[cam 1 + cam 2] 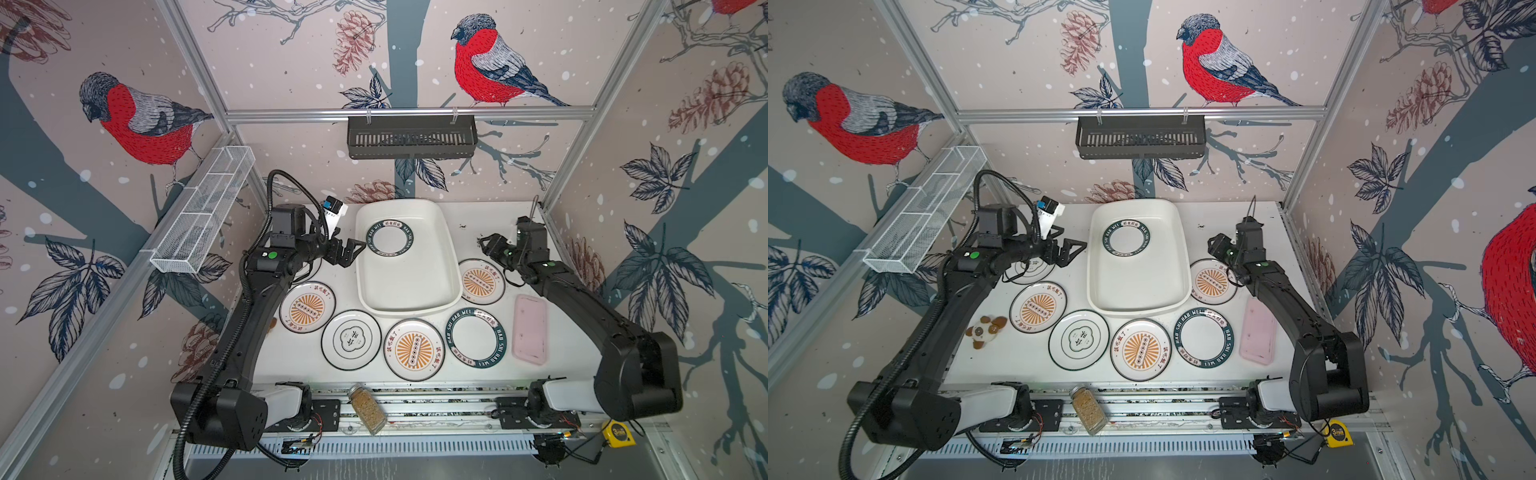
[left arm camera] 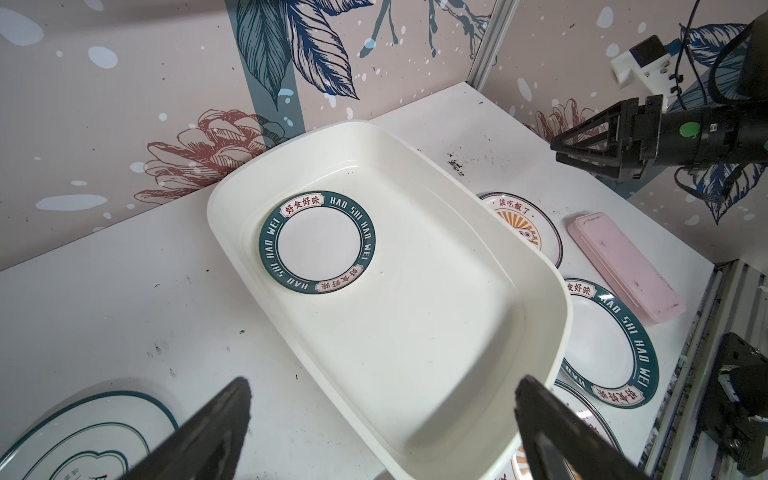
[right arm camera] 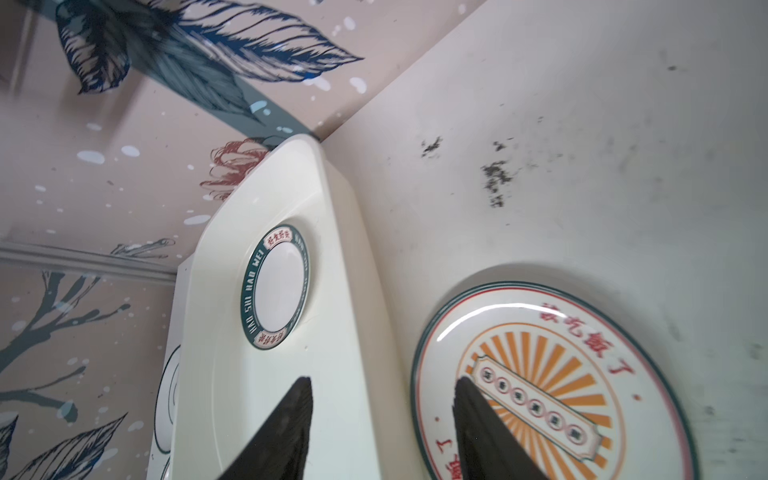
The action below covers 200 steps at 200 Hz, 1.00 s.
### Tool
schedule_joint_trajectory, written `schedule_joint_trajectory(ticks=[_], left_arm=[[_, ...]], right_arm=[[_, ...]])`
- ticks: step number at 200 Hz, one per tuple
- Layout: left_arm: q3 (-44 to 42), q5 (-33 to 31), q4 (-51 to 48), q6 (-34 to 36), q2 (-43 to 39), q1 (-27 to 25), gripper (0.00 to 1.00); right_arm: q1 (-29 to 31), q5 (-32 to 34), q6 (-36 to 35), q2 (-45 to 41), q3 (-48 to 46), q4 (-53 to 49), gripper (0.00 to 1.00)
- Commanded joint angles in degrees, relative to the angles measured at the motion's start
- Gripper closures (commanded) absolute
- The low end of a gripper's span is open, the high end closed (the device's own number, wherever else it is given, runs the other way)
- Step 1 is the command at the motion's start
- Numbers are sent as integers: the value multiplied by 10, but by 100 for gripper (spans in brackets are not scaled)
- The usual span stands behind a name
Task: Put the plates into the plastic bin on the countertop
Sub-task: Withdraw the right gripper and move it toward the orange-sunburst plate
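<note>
One sunburst plate (image 1: 482, 281) near right end effector (image 1: 484, 244)

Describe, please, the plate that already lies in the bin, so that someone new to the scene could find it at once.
Find the cream-white plastic bin at the middle back of the countertop. One plate lies flat in its far half. It has a dark green lettered band around a plain white centre, and its look-alike sits outside the bin, on the countertop.
</note>
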Motion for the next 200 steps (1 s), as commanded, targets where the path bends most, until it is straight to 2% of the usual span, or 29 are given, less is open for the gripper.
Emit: schedule_joint_trajectory(ticks=[1,21,38,90,156,200], left_arm=[[3,19,-9,17,6,-2,2],[12,30,-20,20,18,-2,2],[15,34,-27,26,23,-3,2],[6,59,-30,31,24,-8,2],[12,78,-44,47,45,-20,2],[11,75,-35,41,42,-24,2]], right_arm=[[-61,-84,-1,-14,-26,10,44],[-118,-142,-9,-10,-45,3,46],[-138,-139,-32,-6,-45,-39,46],[-141,-109,-55,-47,-88,-106,46],[-137,-142,-47,-73,-188,-60,46],[-124,-133,-52,-59,-191,-62,50]])
